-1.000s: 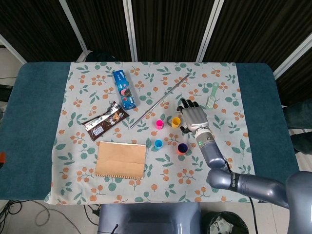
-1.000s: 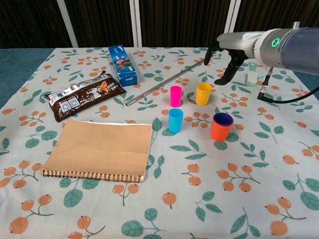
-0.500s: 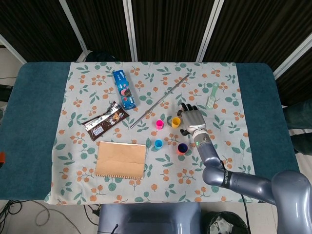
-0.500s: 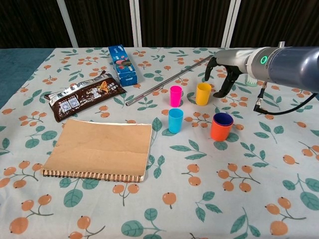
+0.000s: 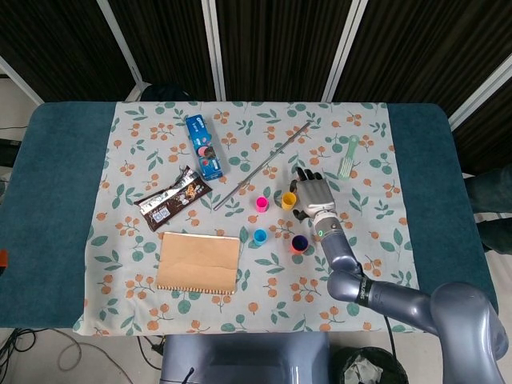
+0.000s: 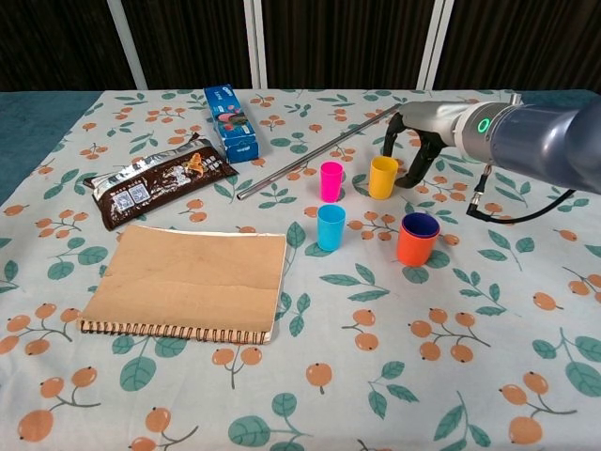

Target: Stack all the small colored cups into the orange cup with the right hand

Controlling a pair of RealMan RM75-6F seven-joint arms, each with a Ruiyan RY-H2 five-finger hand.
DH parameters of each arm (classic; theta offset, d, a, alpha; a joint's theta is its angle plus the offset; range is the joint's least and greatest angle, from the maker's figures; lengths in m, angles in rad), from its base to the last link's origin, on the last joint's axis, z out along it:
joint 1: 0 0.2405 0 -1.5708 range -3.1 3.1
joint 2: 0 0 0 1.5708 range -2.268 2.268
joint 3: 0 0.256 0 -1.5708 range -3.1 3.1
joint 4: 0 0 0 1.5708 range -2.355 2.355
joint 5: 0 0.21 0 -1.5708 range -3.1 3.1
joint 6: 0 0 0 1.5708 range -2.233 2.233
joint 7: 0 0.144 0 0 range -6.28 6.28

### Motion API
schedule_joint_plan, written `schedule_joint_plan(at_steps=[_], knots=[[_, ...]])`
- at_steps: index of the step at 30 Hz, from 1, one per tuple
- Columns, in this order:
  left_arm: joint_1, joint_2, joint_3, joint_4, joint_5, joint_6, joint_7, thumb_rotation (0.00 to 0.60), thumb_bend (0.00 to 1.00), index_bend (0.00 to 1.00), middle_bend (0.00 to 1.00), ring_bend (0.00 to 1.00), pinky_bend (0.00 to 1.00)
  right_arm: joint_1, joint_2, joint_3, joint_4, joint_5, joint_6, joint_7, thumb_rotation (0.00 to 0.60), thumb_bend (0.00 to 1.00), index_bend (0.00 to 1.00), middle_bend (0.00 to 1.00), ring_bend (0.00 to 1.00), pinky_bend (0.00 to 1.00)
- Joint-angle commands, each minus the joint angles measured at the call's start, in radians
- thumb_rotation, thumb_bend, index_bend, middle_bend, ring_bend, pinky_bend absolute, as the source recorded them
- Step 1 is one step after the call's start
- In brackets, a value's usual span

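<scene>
Teal table point(image 5: 56, 200) w/ a leaf-and-berry print cloth point(image 5: 144, 152) over the middle; dark curtain panels point(image 5: 272, 48) w/ white posts behind. On cloth, big to small: brown spiral notebook point(image 6: 188, 282) front left, dark snack pack point(image 6: 160, 178), blue box point(image 6: 230, 122), metal rod point(image 6: 310, 160), pale toothbrush point(image 5: 348, 156) far right. Orange cup point(image 6: 417, 239) stands upright nr centre-right, dark blue cup nested inside; light blue cup point(image 6: 331, 226) just left, pink cup point(image 6: 331, 180) and yellow cup point(image 6: 382, 177) behind, all apart. Right hand point(image 6: 410, 150) sits at yellow cup, fingers apart either side, holding nothing; contact unclear. Vs 1 s ago: hand has dropped from above-right down to the cup; cups unmoved. Left hand not seen.
</scene>
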Motion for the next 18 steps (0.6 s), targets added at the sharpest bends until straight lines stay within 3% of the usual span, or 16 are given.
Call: schedule_joint_plan(at_steps=[1,18], knots=[[-0.001,0.0,0.0,-0.001,-0.001,-0.001,0.001,0.6,0.36,0.13,0.03,0.0,0.03,0.003,-0.009,0.005,0.01,-0.008,-0.002,0.006,0.6,0.39,0.35,0.0,0.06,0.13],[-0.003,-0.002,0.002,-0.003,-0.004,-0.009,0.014,0.6,0.36,0.13,0.03,0.0,0.03,0.018,-0.056,0.027,0.057,-0.021,0.003,0.001,0.6,0.39,0.4,0.0,0.06,0.13]])
